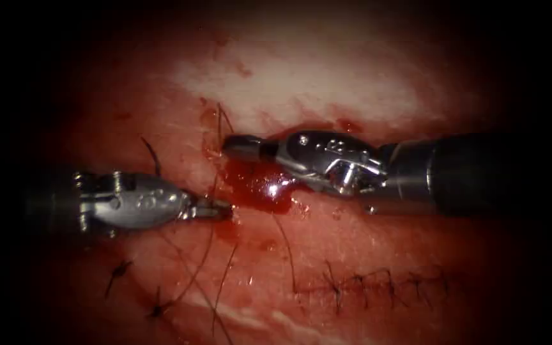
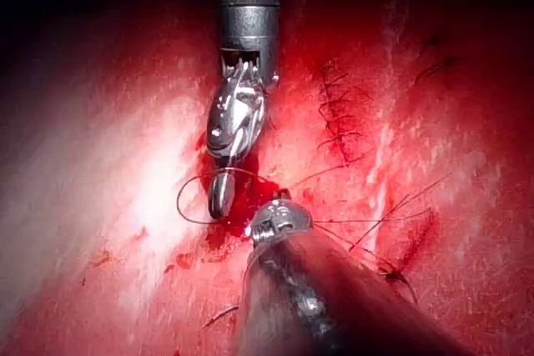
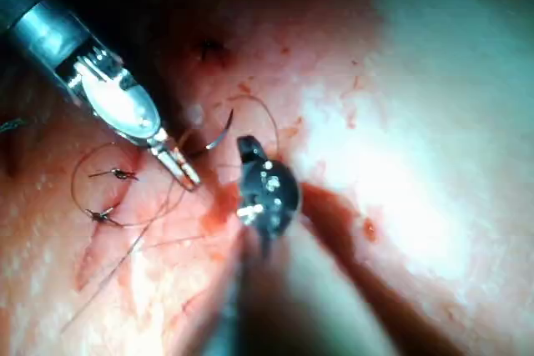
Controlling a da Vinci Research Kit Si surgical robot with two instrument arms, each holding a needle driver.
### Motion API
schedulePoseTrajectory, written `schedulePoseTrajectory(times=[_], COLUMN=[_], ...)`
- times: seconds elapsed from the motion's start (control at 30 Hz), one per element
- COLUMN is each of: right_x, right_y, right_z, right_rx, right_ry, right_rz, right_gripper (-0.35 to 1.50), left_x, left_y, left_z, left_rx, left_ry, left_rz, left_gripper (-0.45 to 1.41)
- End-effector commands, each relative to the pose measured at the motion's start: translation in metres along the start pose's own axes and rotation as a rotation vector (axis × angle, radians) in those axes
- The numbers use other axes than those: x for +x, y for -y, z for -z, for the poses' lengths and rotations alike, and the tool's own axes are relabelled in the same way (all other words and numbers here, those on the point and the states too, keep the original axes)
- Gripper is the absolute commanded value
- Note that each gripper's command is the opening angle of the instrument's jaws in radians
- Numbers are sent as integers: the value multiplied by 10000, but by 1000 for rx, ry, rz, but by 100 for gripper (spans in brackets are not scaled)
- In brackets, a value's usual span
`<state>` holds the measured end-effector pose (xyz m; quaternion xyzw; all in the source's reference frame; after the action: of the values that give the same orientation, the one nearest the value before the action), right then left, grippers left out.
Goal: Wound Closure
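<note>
Currently both tools sit tip to tip over the red fluid (image 1: 260, 185) in the cut: left tool (image 1: 215, 207) jaws clenched, right tool (image 1: 237, 147) jaws clenched too, and I can't tell if either pinches thread (image 2: 188, 206). The needle (image 3: 221, 132) stands behind the left tool's body, away from the right tool, neither jaws clearly on it; whether its lower end is in the tissue (image 1: 327, 83) is unclear. A thread loop curls round the right tip.
</note>
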<state>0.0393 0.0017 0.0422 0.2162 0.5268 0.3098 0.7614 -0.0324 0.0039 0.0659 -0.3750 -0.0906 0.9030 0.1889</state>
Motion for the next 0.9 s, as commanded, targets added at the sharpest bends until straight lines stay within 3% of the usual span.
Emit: schedulePoseTrajectory(times=[0.03,0.07,0.2,0.47,0.73,0.9], right_x=[2,6,9,23,33,35], right_y=[1,-4,-11,-6,-8,-4], right_z=[-16,-26,-35,-29,-22,-10], right_rx=[17,51,105,213,388,486], right_ry=[-6,-28,-51,-164,-186,-156], right_rz=[4,-12,-43,-157,-253,-260], right_gripper=[-35,-35,-35,-35,-35,-35], left_x=[-4,-9,-17,-30,-32,-40], left_y=[-3,-5,-6,11,21,32], left_z=[-15,-33,-57,-79,-96,-103], left_rx=[0,9,16,26,60,67], left_ry=[9,30,33,57,69,79], left_rz=[-1,-7,-14,-25,-31,-37], left_gripper=[-45,-45,-45,-45,-45,-45])
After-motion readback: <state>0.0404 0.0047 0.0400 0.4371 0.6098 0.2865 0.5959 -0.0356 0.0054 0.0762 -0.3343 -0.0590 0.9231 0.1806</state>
